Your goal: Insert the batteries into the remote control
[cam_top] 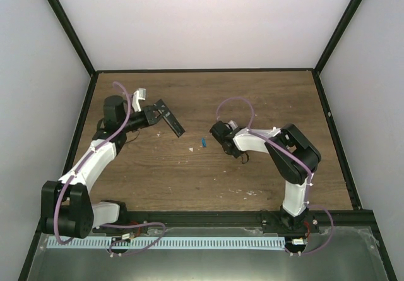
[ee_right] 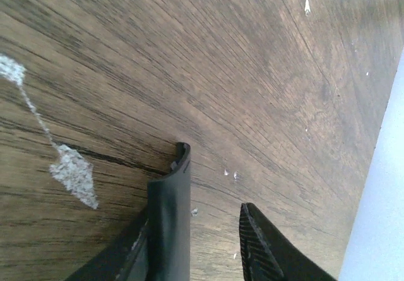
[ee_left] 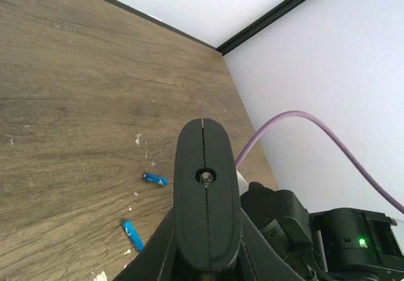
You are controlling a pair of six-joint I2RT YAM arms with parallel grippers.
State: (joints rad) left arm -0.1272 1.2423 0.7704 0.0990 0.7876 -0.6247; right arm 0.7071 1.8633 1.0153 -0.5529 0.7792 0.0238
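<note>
On table (cam_top: 252, 104), two batteries (ee_left: 154, 179) (ee_left: 132, 235); left jaws seemingly clamp one remote control (cam_top: 172, 120); right jaws parted.

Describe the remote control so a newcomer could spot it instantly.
On the wooden table, follow the left arm to its jaws. The remote control is the slim black bar clamped there, far longer than the tiny blue batteries lying on the wood.

Two blue batteries (ee_left: 154, 179), one black remote control (cam_top: 171, 119), two robot arms (cam_top: 95, 158)

White specks (ee_right: 74, 173) on wooden table (cam_top: 208, 186)
</note>
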